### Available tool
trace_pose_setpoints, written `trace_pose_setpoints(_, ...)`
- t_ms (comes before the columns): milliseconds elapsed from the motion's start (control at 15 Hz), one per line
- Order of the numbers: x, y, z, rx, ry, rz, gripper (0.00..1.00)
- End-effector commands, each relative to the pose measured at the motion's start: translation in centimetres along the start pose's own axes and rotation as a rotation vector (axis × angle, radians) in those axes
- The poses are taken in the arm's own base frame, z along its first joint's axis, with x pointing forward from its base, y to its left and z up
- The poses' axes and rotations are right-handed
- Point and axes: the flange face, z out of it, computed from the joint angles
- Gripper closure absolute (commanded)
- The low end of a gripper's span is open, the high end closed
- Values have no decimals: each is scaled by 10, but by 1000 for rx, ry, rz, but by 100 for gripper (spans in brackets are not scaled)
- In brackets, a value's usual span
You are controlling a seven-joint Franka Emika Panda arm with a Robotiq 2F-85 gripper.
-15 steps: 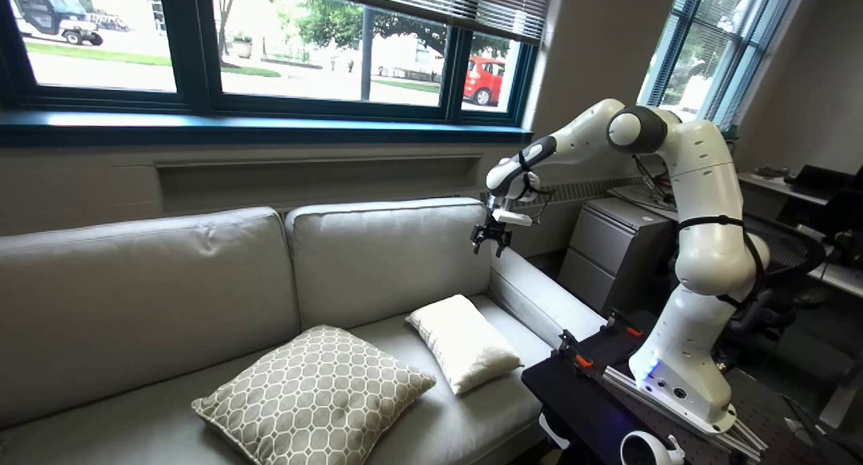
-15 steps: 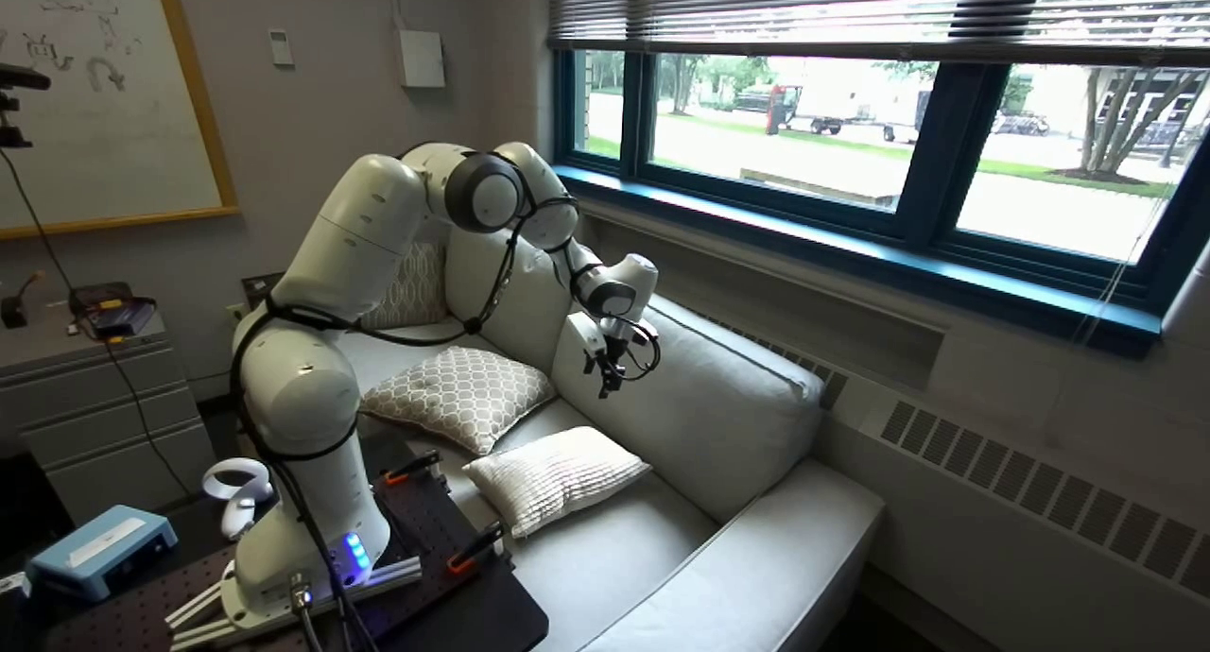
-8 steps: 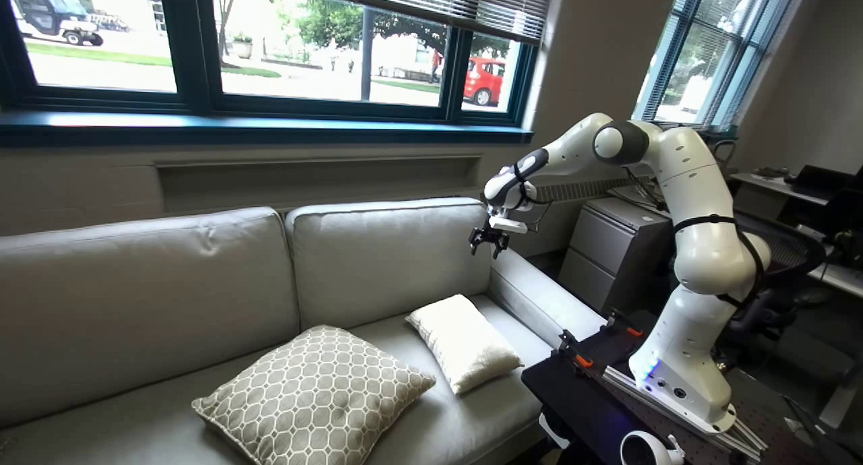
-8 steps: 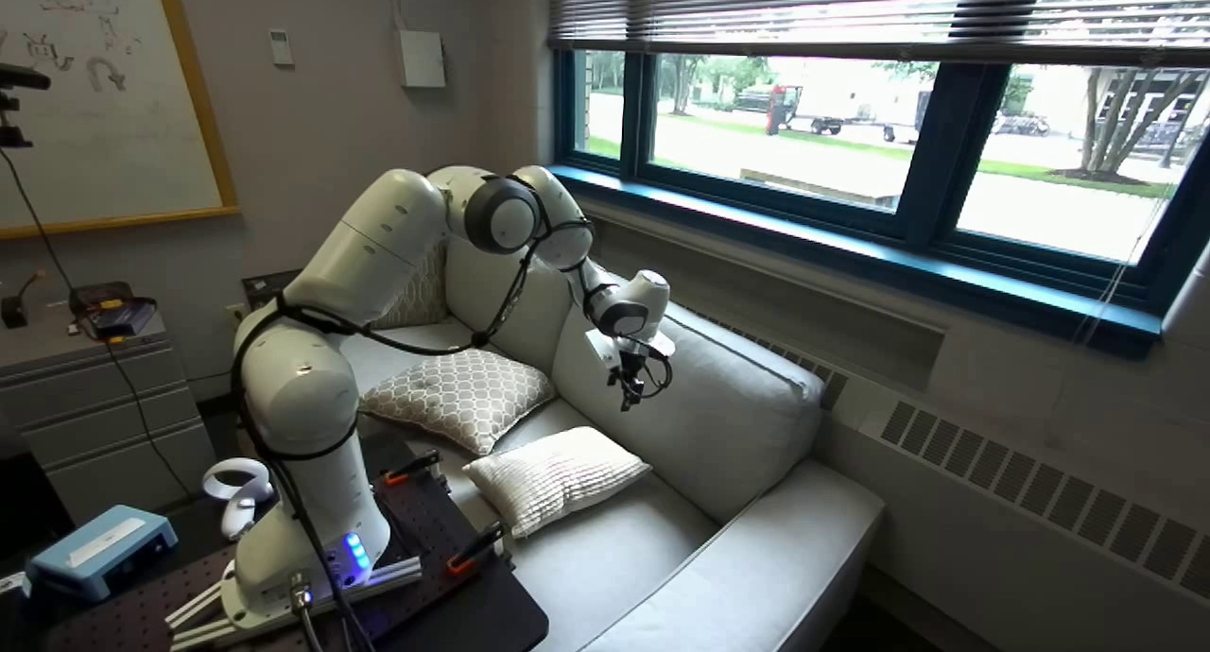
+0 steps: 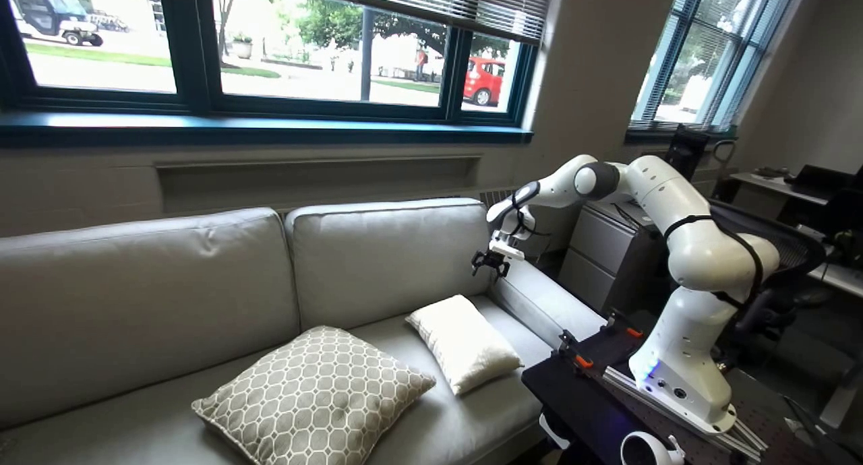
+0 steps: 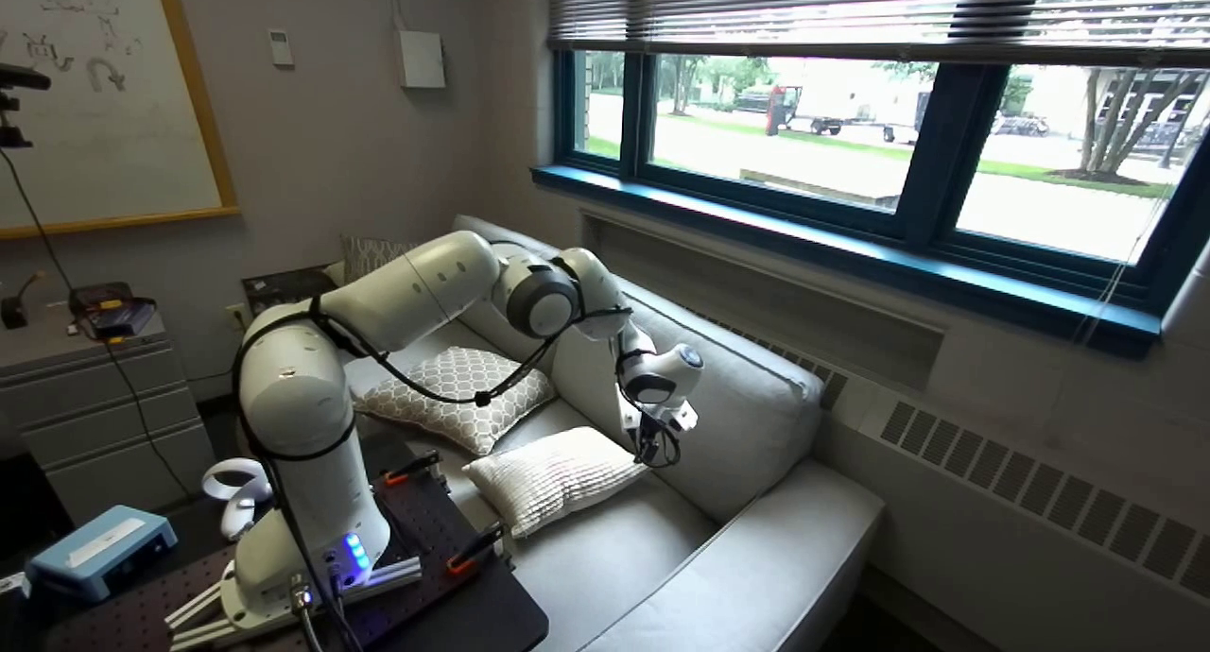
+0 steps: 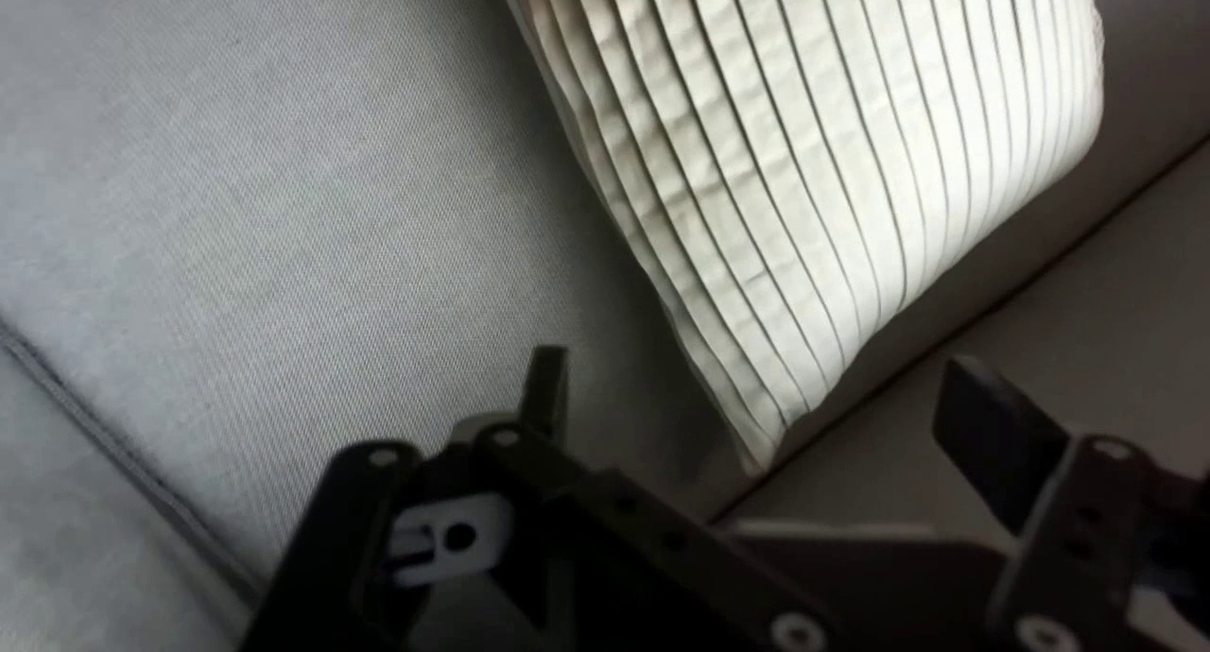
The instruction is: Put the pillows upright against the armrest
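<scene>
A white cloth pillow (image 7: 813,151) with long, thin folds lies on a grey woven couch seat (image 7: 331,217). One pointy corner aims at the bottom of the wrist view, where it shows between the two fingers (image 7: 997,439) of the black robot gripper (image 7: 764,404), which are spread wide apart. A seam (image 7: 104,435) crosses the lower left, and a dark crease (image 7: 993,308) slants past the pillow's right side.

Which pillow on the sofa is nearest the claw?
The white ribbed pillow: in the wrist view its corner points toward the open claw. The lattice-patterned pillow lies farther along the sofa; another patterned pillow, partly hidden, is farther still.
</scene>
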Motion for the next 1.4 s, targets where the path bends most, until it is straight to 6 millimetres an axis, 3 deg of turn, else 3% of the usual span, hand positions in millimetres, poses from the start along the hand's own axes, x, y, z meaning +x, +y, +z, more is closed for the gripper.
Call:
trace_pose_setpoints(0,24,12,44,130,-88,73,0)
trace_pose_setpoints(400,13,40,119,230,-338,255,0)
trace_pose_setpoints(533,-2,41,113,252,-333,305,0)
trace_pose_setpoints(867,-9,37,129,320,-303,393,0)
trace_pose_setpoints(1200,-25,37,146,261,-340,419,0)
trace_pose_setpoints(1333,-28,28,146,221,-355,400,0)
